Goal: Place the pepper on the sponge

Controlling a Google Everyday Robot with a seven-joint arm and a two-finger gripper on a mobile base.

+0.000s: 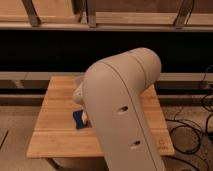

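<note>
The dark blue sponge (78, 119) lies on the light wooden table (55, 115), near its middle; its right part is covered by my arm. My big white arm (120, 110) fills the centre of the camera view. The gripper is hidden behind the arm, somewhere just above the sponge. A small pale bit (85, 118) shows at the sponge's right edge; I cannot tell what it is. The pepper is hidden.
A dark shelf front (60, 50) runs behind the table, with wooden rails (100, 20) above. Black cables (195, 135) lie on the floor to the right. The floor to the left (15, 125) is bare grey.
</note>
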